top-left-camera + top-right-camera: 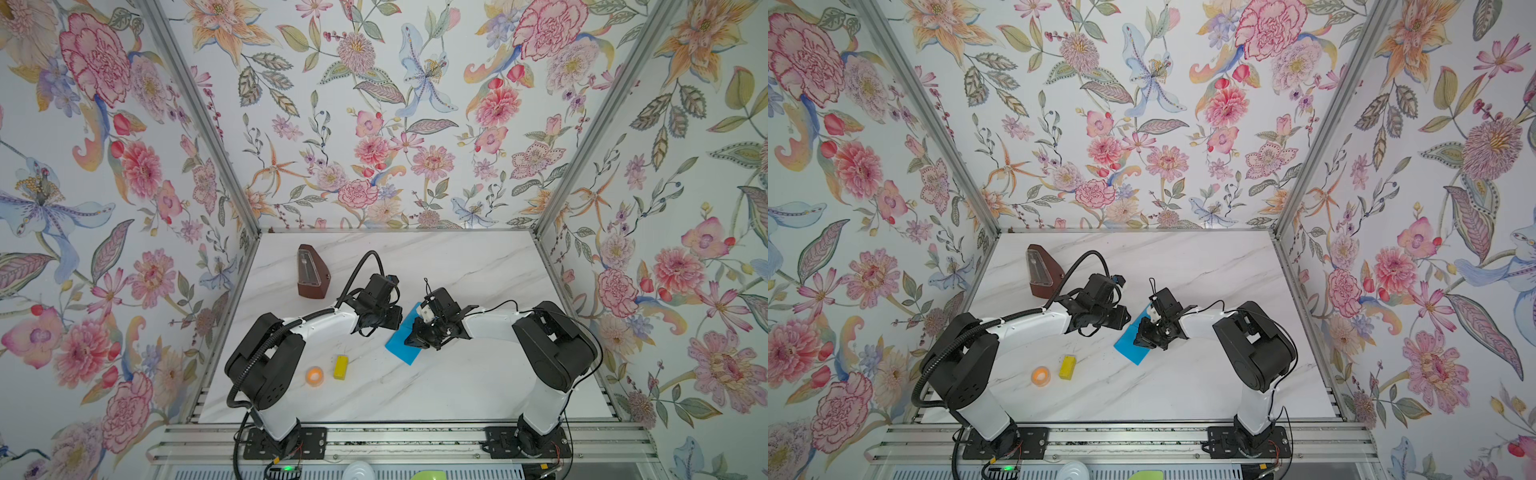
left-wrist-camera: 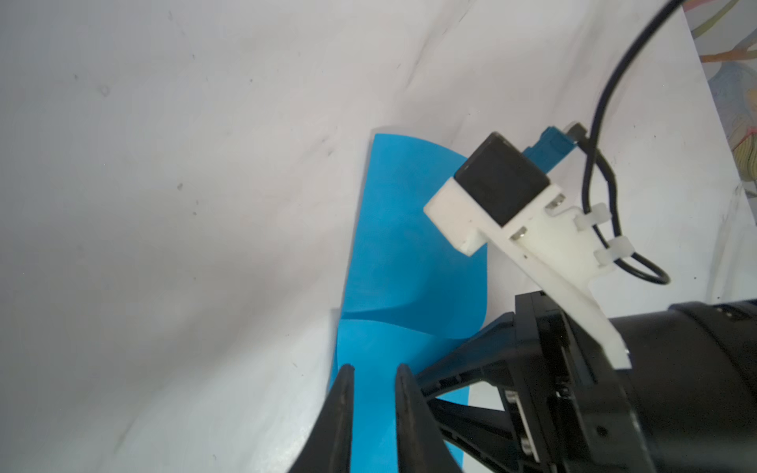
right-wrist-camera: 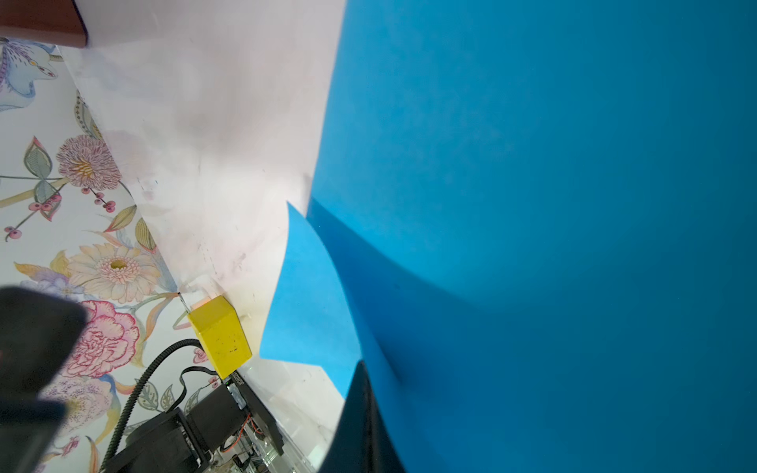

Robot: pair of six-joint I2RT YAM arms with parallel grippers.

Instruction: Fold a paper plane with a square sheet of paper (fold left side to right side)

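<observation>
On the table [image 1: 457, 386], the paper sheet [image 1: 401, 349] lies right of the block [image 1: 340, 367] and roll [image 1: 314, 376]

In both top views the right arm [image 1: 486, 326] covers much of the paper [image 1: 400, 347], hiding where the right jaws meet it. In the right wrist view the paper runs off three edges, and a dark blurred shape [image 3: 32, 348] sits at one side. The left wrist view cuts off the left jaws.

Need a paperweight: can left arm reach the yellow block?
Probably yes: bare table lies between the left tool and the yellow block, only an orange roll beside it; the right tool holds the blue sheet.
</observation>
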